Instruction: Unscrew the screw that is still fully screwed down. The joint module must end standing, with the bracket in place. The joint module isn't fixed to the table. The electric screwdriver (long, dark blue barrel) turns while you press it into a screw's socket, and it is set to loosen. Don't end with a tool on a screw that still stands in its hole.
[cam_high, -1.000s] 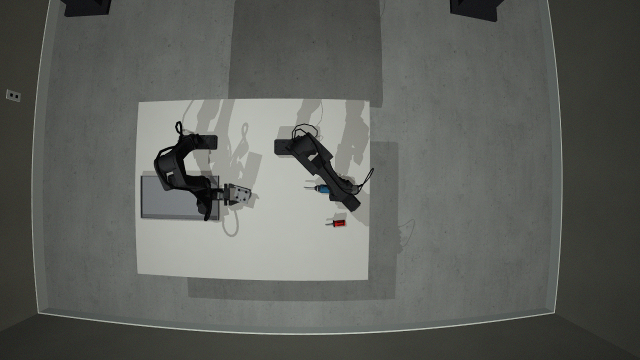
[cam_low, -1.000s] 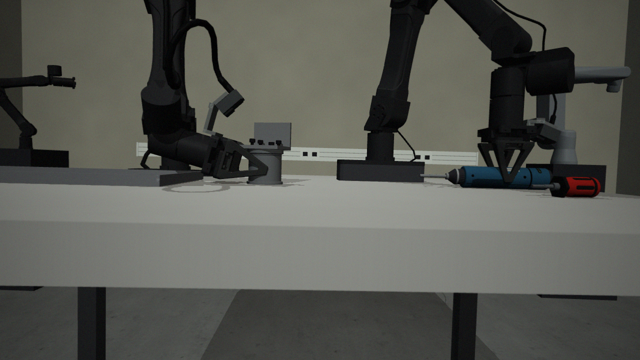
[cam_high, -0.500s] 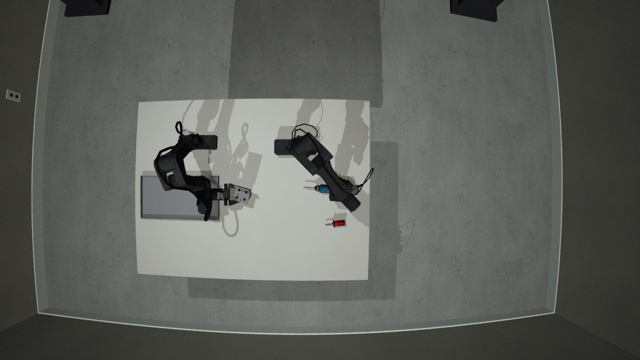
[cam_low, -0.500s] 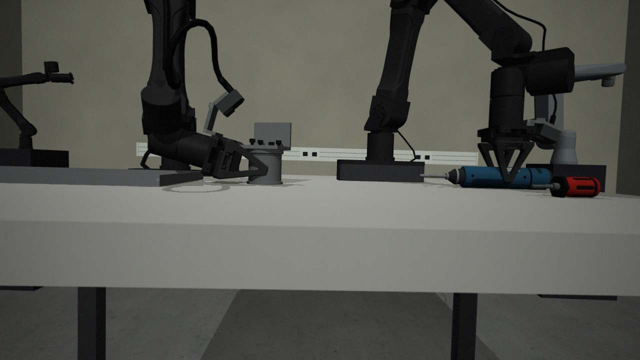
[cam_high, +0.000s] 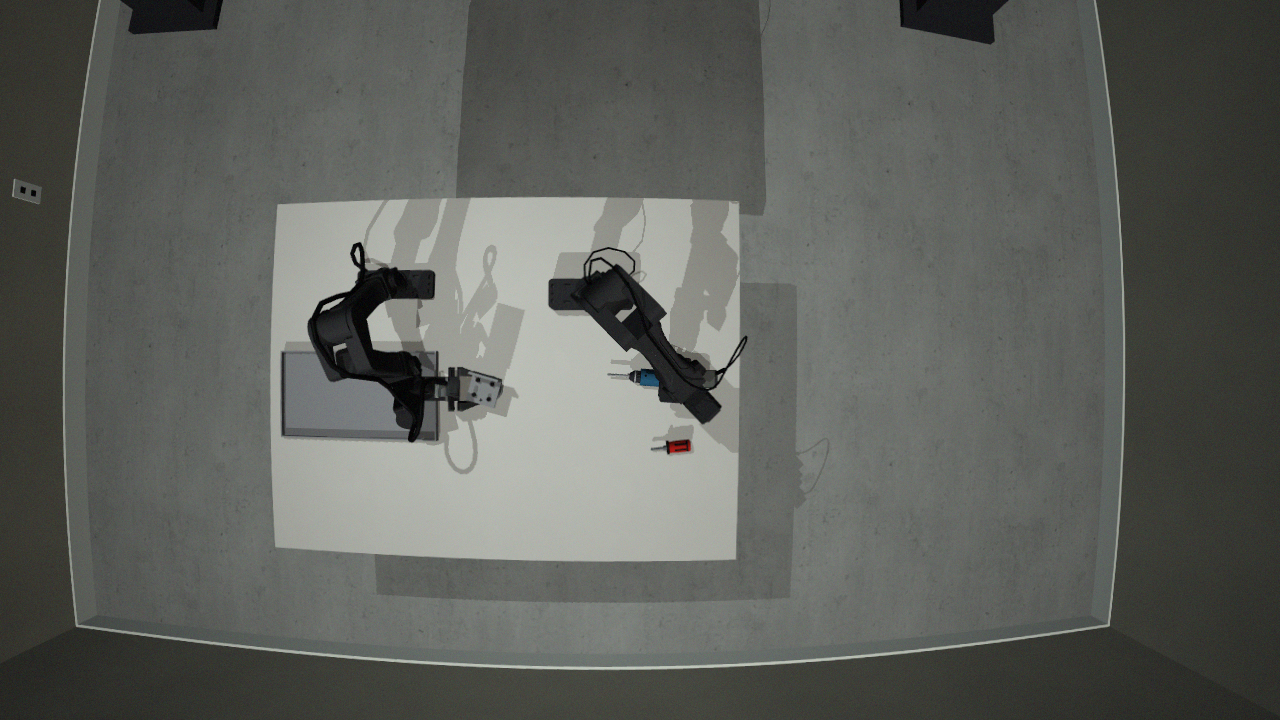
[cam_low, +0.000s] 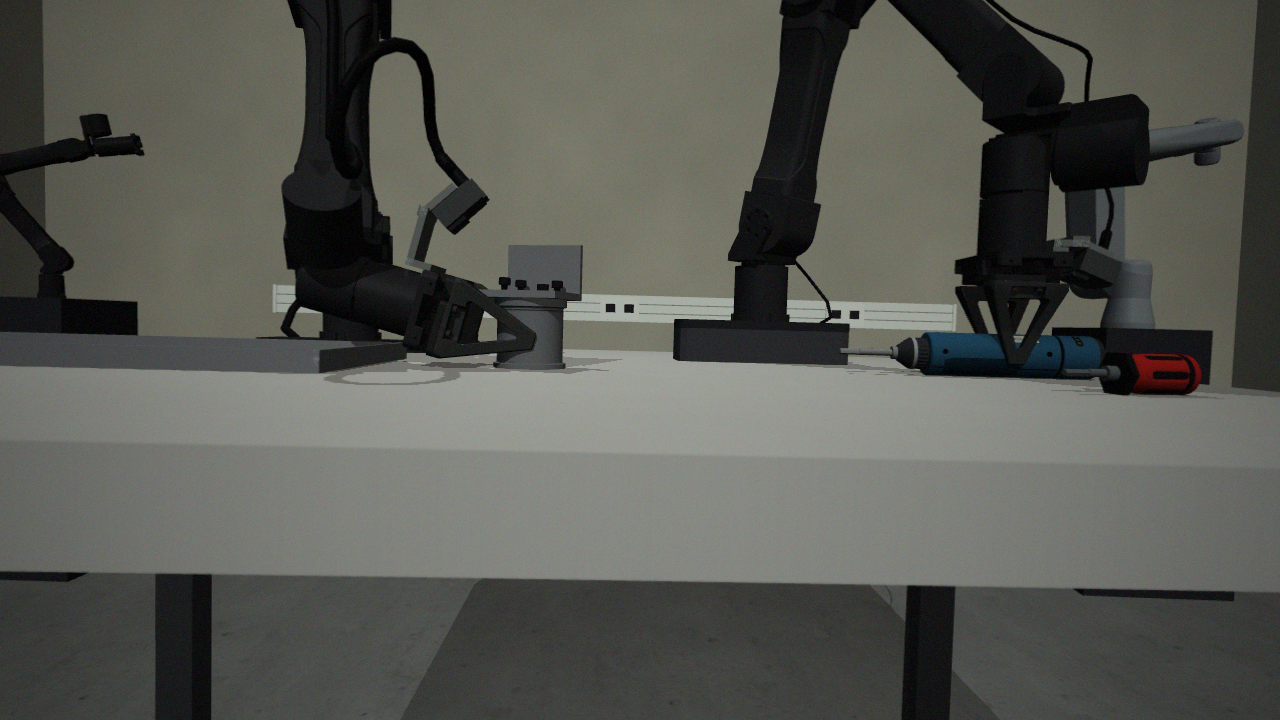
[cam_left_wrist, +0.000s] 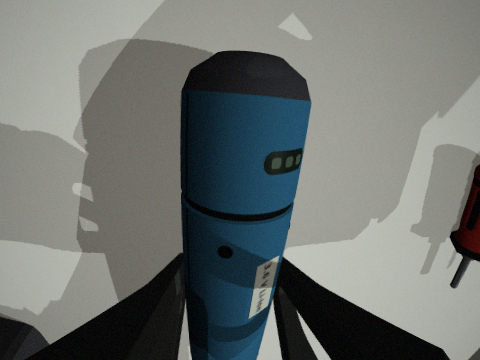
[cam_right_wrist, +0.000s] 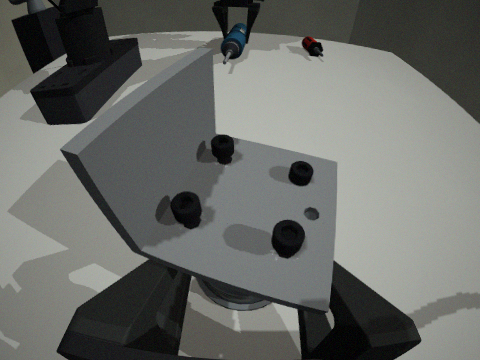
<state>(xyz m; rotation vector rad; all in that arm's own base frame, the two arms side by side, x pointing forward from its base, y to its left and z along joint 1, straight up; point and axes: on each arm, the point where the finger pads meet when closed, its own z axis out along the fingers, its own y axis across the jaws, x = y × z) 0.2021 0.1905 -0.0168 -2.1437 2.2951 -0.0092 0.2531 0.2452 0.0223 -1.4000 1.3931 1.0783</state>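
We see some things only in part

The left wrist view cuts off our electric screwdriver's (cam_left_wrist: 235, 165) bit end and our red screwdriver's (cam_left_wrist: 470, 215) handle.
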